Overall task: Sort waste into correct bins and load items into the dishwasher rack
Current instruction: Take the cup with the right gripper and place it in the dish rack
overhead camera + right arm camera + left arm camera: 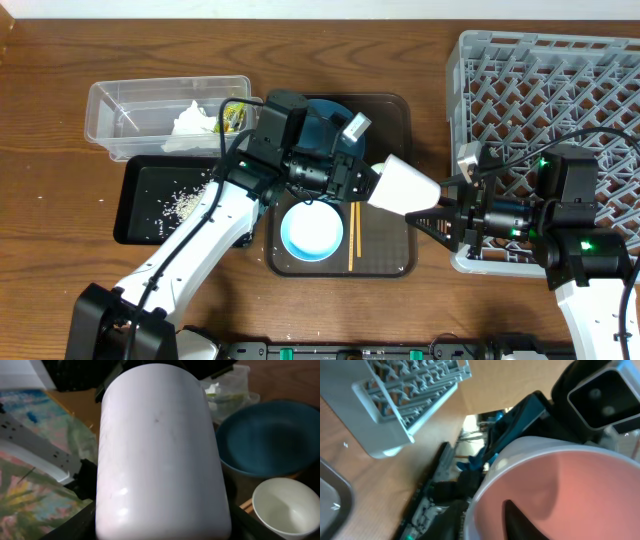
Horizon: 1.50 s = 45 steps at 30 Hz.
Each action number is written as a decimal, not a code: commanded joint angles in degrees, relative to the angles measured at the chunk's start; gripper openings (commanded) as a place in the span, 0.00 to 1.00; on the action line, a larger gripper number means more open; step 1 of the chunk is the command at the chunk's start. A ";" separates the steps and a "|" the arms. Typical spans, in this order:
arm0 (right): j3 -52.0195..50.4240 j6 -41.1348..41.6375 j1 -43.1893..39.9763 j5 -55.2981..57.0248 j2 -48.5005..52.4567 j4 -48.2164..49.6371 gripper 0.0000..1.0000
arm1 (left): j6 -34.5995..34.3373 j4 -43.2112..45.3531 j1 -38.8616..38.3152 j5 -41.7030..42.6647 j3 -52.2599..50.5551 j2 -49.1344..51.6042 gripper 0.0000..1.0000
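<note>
Left gripper (368,186): opening around the rim of the pinkish cup (405,187), letting it go on its side in the air between the serving tray (390,255) and the dishwasher rack (560,90). In my left wrist view one finger (517,515) lies inside the cup's pink interior (570,490).

Right gripper (432,218): jaws spread wide, one to either side of the cup's closed end. The cup's white outer wall (160,450) fills my right wrist view. I cannot tell whether the pads press on it. I read this as a hand-over in mid-air, just left of the rack's near-left corner.

Done, as far as I can see:
- The crumpled tissue (190,125) and the yellow-green wrapper (235,115) lie in the clear tub (110,110) at far left.
- Rice grains (183,203) are scattered in the black tray (135,200), just near of the tub.

Left to do:
- The visible part of the rack shows bare lattice; I judge nothing is loaded yet.
- The dark blue plate (325,125) sits at the far end of the serving tray, partly under the left arm.
- The white bowl (312,228) sits at the tray's near end and looks clear of rice from the right wrist (285,505).
- The chopsticks (353,235) lie just right of the bowl.
- I cannot pick out the pale green cup with certainty.

By my estimate the waste half is finished and the loading half is at its first item.
</note>
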 commanded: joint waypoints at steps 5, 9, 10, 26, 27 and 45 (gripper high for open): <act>0.70 4.33 -0.17 15.43 -0.07 -2.43 0.36 | 14.62 -15.37 0.72 -22.49 -0.09 -0.26 0.40; 1.14 11.15 -0.20 32.22 -0.09 -4.55 0.29 | 16.72 -23.89 4.00 -33.97 -0.09 -1.90 0.41; 1.55 12.28 -0.26 35.67 -0.09 -5.38 0.27 | 17.40 -25.40 4.94 -35.39 -0.09 -2.71 0.41; 22.69 20.33 -18.05 67.06 7.21 -20.81 0.04 | 21.81 -39.19 18.18 -52.76 -0.09 -20.87 0.47; 23.82 20.48 -19.98 67.63 8.72 -21.29 0.04 | 21.81 -39.15 18.18 -52.76 -0.09 -21.00 0.47; 28.13 22.23 -40.63 69.72 30.62 -24.92 0.09 | 21.79 -40.02 18.18 -52.76 -0.09 -20.79 0.48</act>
